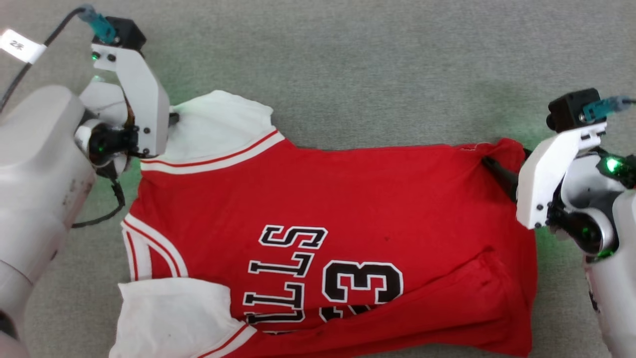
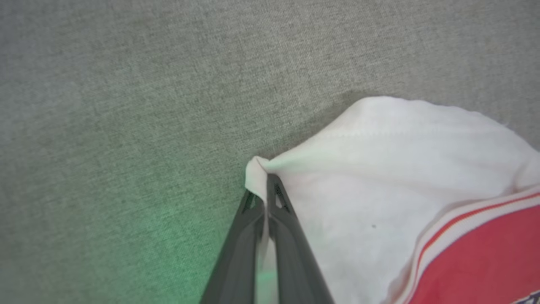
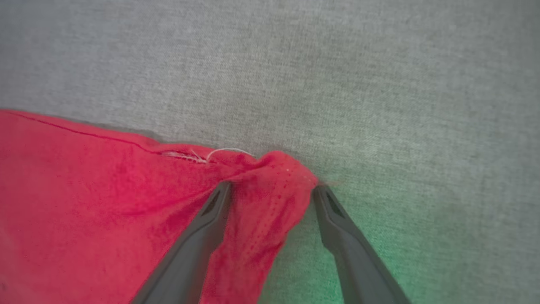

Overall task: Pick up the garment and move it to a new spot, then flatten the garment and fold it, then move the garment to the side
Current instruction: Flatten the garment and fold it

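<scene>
left gripper [image 2: 266, 185]: clamped on garment [image 1: 348, 199] white sleeve edge | right gripper [image 3: 272, 190]: wide, straddling far-right red hem corner

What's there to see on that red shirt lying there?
The shirt is soft bright red cloth with white sleeves, red-striped trim and black, white-edged lettering. It lies sideways and mostly flat on a grey cloth surface, its near edge folded over. The left tool pinches the far white sleeve; the right tool, open, straddles a bunched hem corner.
</scene>
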Controlling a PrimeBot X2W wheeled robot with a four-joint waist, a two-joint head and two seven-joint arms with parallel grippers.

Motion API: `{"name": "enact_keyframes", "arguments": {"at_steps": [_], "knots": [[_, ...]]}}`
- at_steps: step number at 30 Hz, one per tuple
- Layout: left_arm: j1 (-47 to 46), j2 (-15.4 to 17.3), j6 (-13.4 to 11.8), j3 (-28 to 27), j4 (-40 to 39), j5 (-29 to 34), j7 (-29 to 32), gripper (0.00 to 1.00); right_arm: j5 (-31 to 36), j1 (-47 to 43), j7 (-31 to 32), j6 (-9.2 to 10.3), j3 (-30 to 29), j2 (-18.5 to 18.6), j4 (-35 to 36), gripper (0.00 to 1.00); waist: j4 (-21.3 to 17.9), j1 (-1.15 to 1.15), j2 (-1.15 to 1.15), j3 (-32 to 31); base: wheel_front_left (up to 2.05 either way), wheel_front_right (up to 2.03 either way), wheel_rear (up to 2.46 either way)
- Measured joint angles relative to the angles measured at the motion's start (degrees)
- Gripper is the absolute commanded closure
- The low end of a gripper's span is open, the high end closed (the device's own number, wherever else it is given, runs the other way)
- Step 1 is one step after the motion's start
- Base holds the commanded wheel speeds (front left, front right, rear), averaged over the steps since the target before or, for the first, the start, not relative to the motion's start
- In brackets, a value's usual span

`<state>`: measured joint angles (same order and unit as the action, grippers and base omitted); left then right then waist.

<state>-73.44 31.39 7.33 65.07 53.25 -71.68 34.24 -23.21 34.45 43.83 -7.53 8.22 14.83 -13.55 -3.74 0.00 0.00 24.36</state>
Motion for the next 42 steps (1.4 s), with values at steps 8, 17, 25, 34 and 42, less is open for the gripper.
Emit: {"name": "enact_keyframes", "arguments": {"at_steps": [8,17,25,34,42], "knots": [[0.3,0.0,0.1,0.3,-2.0,-0.8,-3.1,1.0,-1.4,2.7,1.1,0.0,1.0,1.1,-3.5,1.0,1.5,0.0,0.0,0.0,0.0,0.0,0.0],[0.6,2.7,0.1,0.3,-7.3,-3.1,-4.0,1.0,-3.2,-0.7,-2.1,0.0,0.8,4.8,-0.4,1.0,3.6,0.0,0.0,-2.7,0.0,0.0,0.0],[1.0,7.1,0.0,0.1,-14.1,-4.8,-1.7,1.0,-5.0,-6.9,-1.1,0.0,0.4,8.7,8.1,1.0,6.1,0.0,0.0,-5.9,0.0,0.0,0.0],[9.1,15.7,-7.5,-0.1,-33.2,-9.7,1.9,1.0,-7.3,-17.0,3.4,0.0,-3.0,11.6,17.0,1.0,8.8,0.0,0.0,-8.8,0.0,0.0,0.0],[18.3,25.2,-18.2,1.4,-53.6,-12.7,2.4,1.0,-8.1,-25.7,8.3,0.0,-8.1,11.5,20.6,1.0,9.5,0.0,0.0,-9.3,0.0,0.0,0.0]]}}
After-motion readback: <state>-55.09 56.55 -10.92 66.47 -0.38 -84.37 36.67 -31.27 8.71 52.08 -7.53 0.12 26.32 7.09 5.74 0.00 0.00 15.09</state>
